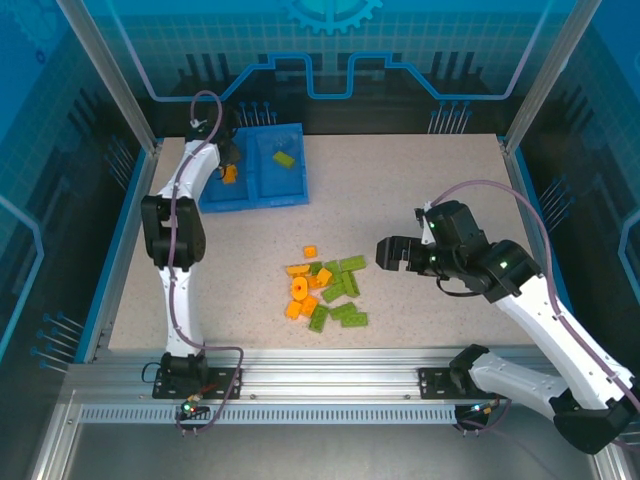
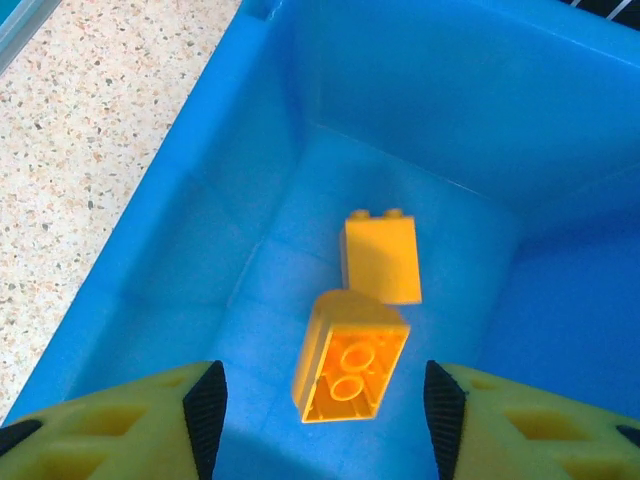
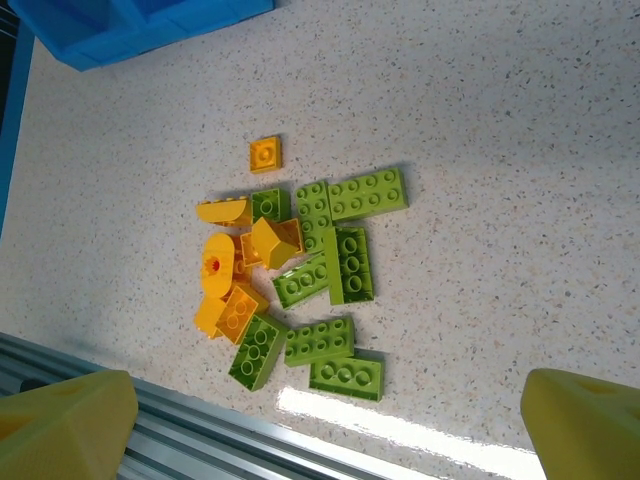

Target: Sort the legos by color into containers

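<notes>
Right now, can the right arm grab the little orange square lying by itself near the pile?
Probably yes. The right gripper is open, close beside the pile, and the little orange square lies on bare table, apart from the pile, with nothing on top of it.

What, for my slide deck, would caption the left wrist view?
Open left gripper above two orange legos inside a blue bin compartment.
</notes>
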